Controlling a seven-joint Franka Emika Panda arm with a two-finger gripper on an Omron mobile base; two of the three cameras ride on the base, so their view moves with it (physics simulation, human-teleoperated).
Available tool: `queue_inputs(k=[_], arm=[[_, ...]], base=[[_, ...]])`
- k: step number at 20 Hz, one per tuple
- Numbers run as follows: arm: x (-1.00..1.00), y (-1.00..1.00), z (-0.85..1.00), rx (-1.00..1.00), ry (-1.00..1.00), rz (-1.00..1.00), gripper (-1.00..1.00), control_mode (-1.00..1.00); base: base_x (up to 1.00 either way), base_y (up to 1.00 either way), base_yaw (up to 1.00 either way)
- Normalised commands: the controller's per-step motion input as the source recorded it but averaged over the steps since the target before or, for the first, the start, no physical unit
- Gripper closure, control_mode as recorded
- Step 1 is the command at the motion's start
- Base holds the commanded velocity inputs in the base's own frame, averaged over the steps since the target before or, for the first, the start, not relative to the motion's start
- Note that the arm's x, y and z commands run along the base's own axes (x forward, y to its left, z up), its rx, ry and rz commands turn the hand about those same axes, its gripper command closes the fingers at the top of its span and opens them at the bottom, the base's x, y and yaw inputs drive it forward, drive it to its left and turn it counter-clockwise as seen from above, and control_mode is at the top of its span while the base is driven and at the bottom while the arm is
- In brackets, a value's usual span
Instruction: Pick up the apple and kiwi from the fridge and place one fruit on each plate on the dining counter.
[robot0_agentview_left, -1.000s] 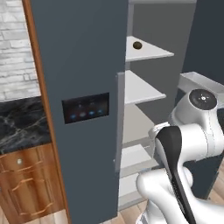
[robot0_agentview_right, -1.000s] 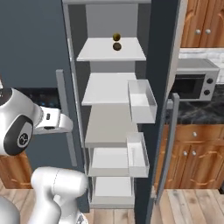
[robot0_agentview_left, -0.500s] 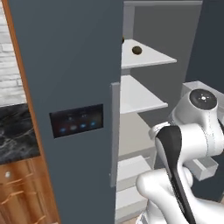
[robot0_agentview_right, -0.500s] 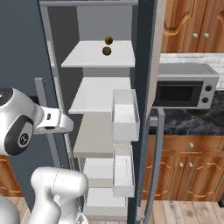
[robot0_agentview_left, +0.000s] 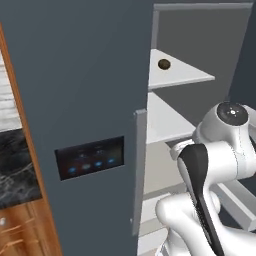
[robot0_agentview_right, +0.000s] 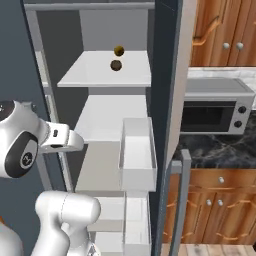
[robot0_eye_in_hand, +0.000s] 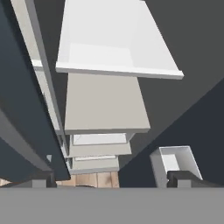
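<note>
Brown kiwi (robot0_agentview_right: 116, 65): top shelf (robot0_agentview_right: 105, 75), middle, about mid-depth.
Fridge (robot0_agentview_left: 75, 100): door open.
Apple: not made out; yellowish ball (robot0_agentview_right: 118, 50) behind kiwi.
Hand (robot0_eye_in_hand: 111, 181): wide, empty, pointed at lower shelves.
Risk: reaching upward, clipping shelf front edge or door bin (robot0_agentview_right: 137, 155); nudging kiwi, rolling it off.

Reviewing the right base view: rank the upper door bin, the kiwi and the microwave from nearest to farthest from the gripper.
1. Upper door bin: nearest the open gripper, just to the right of the arm's hand end.
2. Kiwi: higher up, on the top shelf of the fridge.
3. Microwave: farthest, off to the right beyond the fridge door.
</note>
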Motion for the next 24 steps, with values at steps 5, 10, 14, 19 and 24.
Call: queue_inputs(k=[5,10,14,19,24], arm=[[0.0,0.0,0.0,0.0,0.0,0.0,-1.0,1.0],[0.24,-0.07,0.03,0.01,0.01,0.0,-1.0,-1.0],[0.39,-0.29,0.65,0.08,-0.18,0.06,-1.0,-1.0],[0.27,-0.17,0.63,0.03,-0.11,0.01,-1.0,-1.0],[0.32,0.0,0.85,0.0,-0.09,-0.03,-1.0,-1.0]], base=[[0.77,-0.06,-0.04],[0.32,-0.04,-0.01],[0.0,0.0,0.0],[0.0,0.0,0.0],[0.0,0.0,0.0]])
